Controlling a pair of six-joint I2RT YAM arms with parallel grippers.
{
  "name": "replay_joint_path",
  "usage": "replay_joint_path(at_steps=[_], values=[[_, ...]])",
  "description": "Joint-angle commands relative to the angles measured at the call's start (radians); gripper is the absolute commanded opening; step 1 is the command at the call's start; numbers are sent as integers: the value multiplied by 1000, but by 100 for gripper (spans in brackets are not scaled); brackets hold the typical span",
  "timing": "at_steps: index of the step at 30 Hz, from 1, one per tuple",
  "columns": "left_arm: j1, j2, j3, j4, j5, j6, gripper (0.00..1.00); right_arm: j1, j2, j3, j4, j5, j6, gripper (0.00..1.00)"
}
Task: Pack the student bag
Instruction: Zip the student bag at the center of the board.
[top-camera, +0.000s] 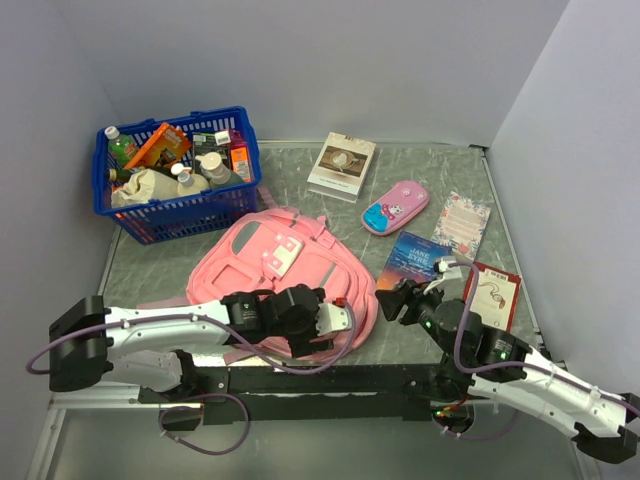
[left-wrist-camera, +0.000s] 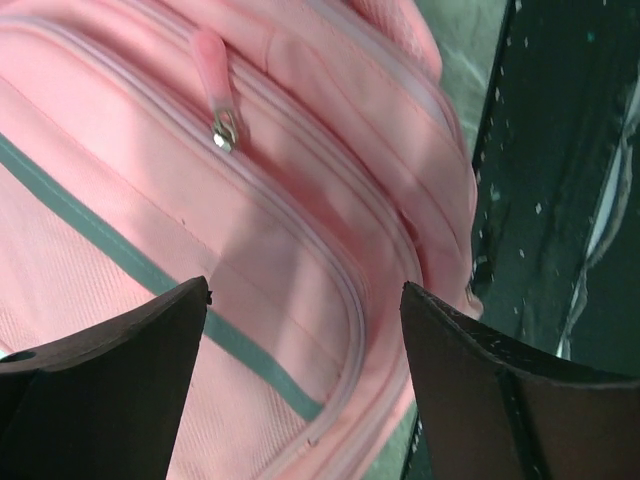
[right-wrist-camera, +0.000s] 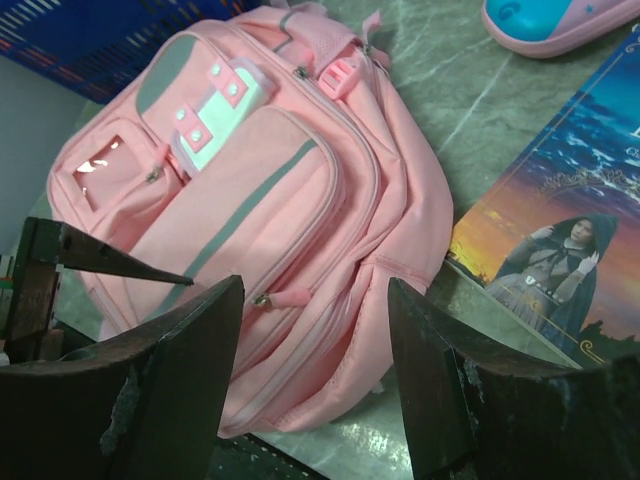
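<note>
The student bag (top-camera: 280, 262) is a big pink backpack with a grey stripe. It lies flat in the middle of the table, front pockets up. My left gripper (top-camera: 338, 318) hovers over the bag's near edge, and in the left wrist view it (left-wrist-camera: 305, 295) is open, with only pink fabric and a zip seam below. A pink zipper pull (left-wrist-camera: 215, 90) lies beyond its fingertips. My right gripper (top-camera: 392, 298) sits just off the bag's near right corner. In the right wrist view it (right-wrist-camera: 315, 290) is open and empty, facing the bag (right-wrist-camera: 250, 190) and a pink zipper pull (right-wrist-camera: 285, 297).
A blue basket (top-camera: 175, 212) full of bottles and packets stands at the back left. To the right of the bag lie a white book (top-camera: 341, 165), a pink-and-blue pencil case (top-camera: 395, 208), a dark blue book (top-camera: 415, 260), a pink notepad (top-camera: 462, 220) and a red-edged card (top-camera: 492, 290).
</note>
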Motion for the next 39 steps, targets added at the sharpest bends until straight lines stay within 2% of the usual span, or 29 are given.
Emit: replay_joint_path(at_steps=[1,9,11,12,13,15,16,17,21,24,28,31,32,35,39], values=[[-1,37,23,109,-52,12,82,-2,43,66,-11,13,4,67],[0,151,14,136,-58,84,78,0,30,57,4,-9,4,67],[0,149,-9,141,-72,95,70,-2,27,68,0,-9,-5,67],[2,146,-10,132,-76,98,63,-2,27,72,-5,-7,-16,66],[5,140,-9,127,-81,103,43,-2,29,78,-5,-2,-20,66],[15,114,-1,126,-113,124,21,-2,29,83,3,-1,-40,66],[25,107,22,117,-125,133,5,0,32,86,13,-4,-48,66],[34,99,43,103,-128,152,1,0,35,89,21,-9,-57,66],[77,4,149,12,-84,250,1,0,75,106,72,-51,-170,66],[86,-108,180,-43,-26,394,1,-3,136,150,118,-102,-276,66],[111,-223,218,-193,16,529,1,-14,246,193,178,-223,-373,66],[137,-301,235,-274,77,581,1,-25,312,209,219,-355,-420,67],[137,-343,229,-314,95,597,1,-29,326,212,246,-440,-445,67],[137,-418,200,-341,171,626,1,-42,392,242,268,-539,-489,67],[135,-440,191,-353,203,620,1,-57,483,317,271,-665,-525,68]])
